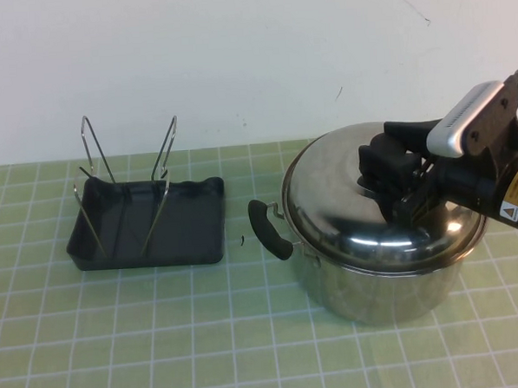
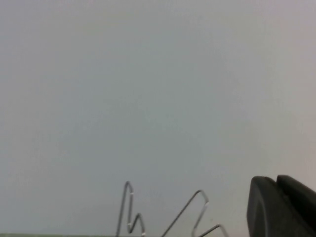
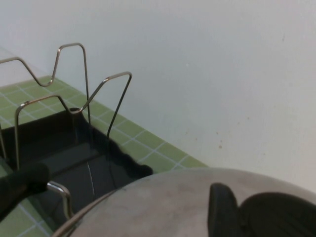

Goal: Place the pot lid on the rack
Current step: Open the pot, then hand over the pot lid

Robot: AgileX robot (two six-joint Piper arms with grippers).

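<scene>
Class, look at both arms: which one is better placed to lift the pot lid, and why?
The right. The right gripper sits over the pot lid at its centre; the left gripper shows only in its wrist view, away from the lid.

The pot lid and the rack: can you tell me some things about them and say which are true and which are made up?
1. The pot lid sits on the pot. True.
2. The rack holds a plate. False: nothing stands between its wire uprights.
3. The right gripper is over the lid's centre. True.
4. The rack is to the robot's right of the pot. False: it is to the left.
5. The left gripper grips the rack. False: it hangs apart from the wires.
</scene>
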